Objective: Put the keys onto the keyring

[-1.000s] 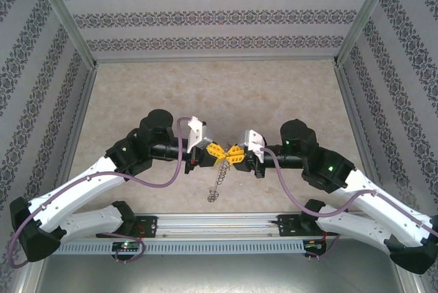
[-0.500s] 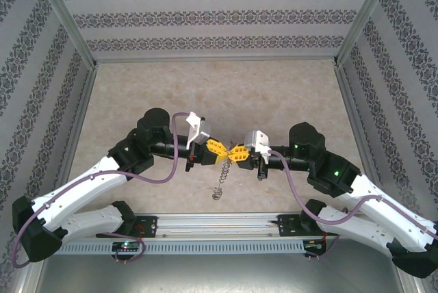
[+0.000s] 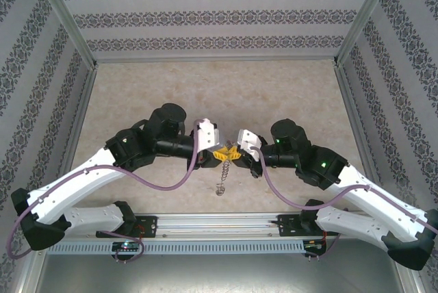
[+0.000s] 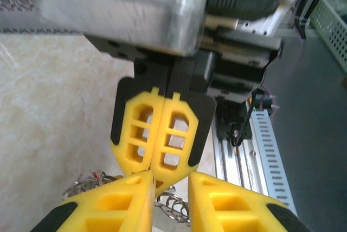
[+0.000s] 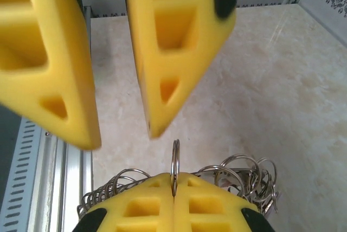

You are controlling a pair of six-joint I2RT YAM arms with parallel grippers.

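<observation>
The left arm reaches in from 8 o'clock of the top view, with a purple cable looping below it. The left gripper sits at the middle of the beige marbled table. Its yellow fingers stand a narrow gap apart in its own wrist view and have nothing between them. Their tips come right up to the tips of the opposite pincer.

The keyring is a floppy chain of thin grey wire rings. In the top view it hangs from where the two pincers meet and trails toward 6 o'clock, its lower end free above the table. Among the bunched loops the keys cannot be told apart.

The right gripper faces the left one from 3 o'clock. Its fingers are pressed flat together and pinch one ring of the keyring in the seam between them. That ring stands upright and edge-on, poking up toward 12 o'clock, just under the tip of one left finger. More loops bunch to either side behind the fingertips.

The right arm runs off toward 4 o'clock.
</observation>
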